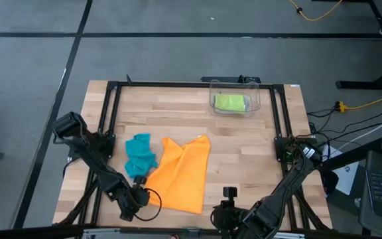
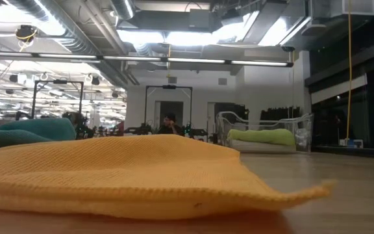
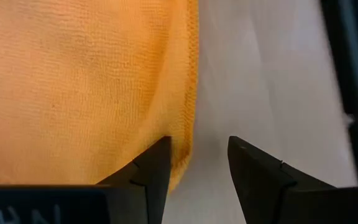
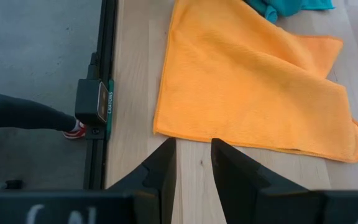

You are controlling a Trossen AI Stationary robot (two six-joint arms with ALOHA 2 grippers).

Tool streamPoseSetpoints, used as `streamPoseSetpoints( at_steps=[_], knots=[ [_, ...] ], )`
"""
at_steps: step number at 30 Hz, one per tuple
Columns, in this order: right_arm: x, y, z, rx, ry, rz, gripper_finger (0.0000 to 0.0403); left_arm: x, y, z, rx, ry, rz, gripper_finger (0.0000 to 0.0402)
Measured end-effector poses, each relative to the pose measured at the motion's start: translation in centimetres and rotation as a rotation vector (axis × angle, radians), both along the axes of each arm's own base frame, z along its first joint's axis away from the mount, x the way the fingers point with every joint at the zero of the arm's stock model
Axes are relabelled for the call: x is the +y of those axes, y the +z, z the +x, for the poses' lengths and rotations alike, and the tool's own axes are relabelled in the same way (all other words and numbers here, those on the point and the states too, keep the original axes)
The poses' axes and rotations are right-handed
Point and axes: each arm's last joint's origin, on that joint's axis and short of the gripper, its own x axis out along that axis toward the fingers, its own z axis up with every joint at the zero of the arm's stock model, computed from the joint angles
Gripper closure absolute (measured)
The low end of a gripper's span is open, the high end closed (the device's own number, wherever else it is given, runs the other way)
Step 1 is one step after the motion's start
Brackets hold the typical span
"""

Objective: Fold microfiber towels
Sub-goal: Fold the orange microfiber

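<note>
orange towel: spread loosely on the worktop, near-centre, with a fold running across it and its far corners rumpled; fills the foreground of the low view
teal towel: crumpled in a heap just left of the orange towel, touching its left edge; shows behind the orange one in the low view
green towel: folded inside the clear bin
clear bin: far side of the worktop, right of centre; in the low view it stands far right with the green towel in it
grey towel: cannot find it in any view
left pincer: at the near left, by the orange towel's near left edge; fingers spread with a gap between them, one finger tip right at the towel's hem, the other over bare wood; nothing pinched
right pincer: at the near edge of the worktop, right of the orange towel's near corner; fingers apart by a narrow gap, pointing at the towel's right edge, holding nothing
person: a dark sleeve or leg and a red and white shoe on the floor beside the worktop frame
</note>
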Motion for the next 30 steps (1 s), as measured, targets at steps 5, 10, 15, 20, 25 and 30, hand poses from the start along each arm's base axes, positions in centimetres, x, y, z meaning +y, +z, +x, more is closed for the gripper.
streamPoseSetpoints(
  at_steps=[5,10,15,20,25,30],
  knots=[
    [0.0,0.0,0.0,0.0,0.0,0.0,0.0299,-0.5,-0.1,0.5,0.008,0.005,0.033,0.0248],
    [0.0,0.0,0.0,0.0,0.0,0.0,0.0299,-0.8,2.1,1.0,-0.015,0.023,0.139,0.0248],
    [0.0,0.0,0.0,0.0,0.0,0.0,0.0299,-1.3,3.3,1.1,0.01,-0.015,0.209,0.0248],
    [0.0,0.0,0.0,0.001,0.0,0.0,0.0299,-1.7,2.5,0.8,0.028,-0.033,0.23,0.0248],
    [0.0,0.0,0.0,0.0,0.001,-0.001,0.0299,-2.2,0.7,0.4,0.09,-0.063,0.272,0.0248],
    [0.0,0.0,0.0,0.001,0.002,-0.002,0.0299,-2.3,0.0,0.5,0.096,-0.062,0.322,0.0248]
  ],
)
